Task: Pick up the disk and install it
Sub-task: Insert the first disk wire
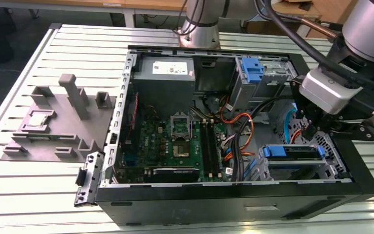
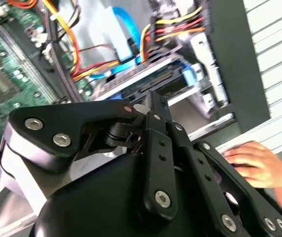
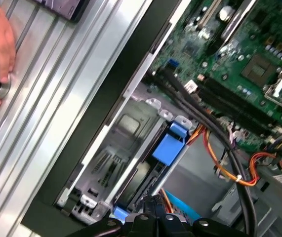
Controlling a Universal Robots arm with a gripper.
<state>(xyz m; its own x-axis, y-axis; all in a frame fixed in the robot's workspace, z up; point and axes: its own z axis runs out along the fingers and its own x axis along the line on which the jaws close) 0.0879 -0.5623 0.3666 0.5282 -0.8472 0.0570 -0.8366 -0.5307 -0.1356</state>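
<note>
Seen in the exterior view at 4 o'clock inside the open computer case (image 1: pixel 239 197): the disk (image 1: pixel 292 152), lying flat in the drive cage (image 1: pixel 260 168) with its blue carrier frame facing up, seemingly slotted in, though whether fully home cannot be told. Just beside it, at about 1 o'clock, hangs the gripper (image 1: pixel 308 132), drawn narrow, tips together and nothing visible between them, close above the carrier but not plainly touching. At 10 o'clock from the disk, running along the cage, a tangle of orange, yellow and black cables (image 1: pixel 239 122), with the motherboard (image 1: pixel 174 141) beyond at 9 o'clock. In the second wrist view, resting on the slatted table (image 1: pixel 76 39) just outside the case wall, a person's hand (image 2: pixel 259 165), holding some small object too blurred to name. Risks, as a judgement: snagging or pinching a cable against the cage if the arm swings toward 10 o'clock; jamming the carrier crooked in its rails if pressed off-centre; scraping the case's upper edge on the way out; and striking the nearby hand if the arm travels beyond the wall.
</note>
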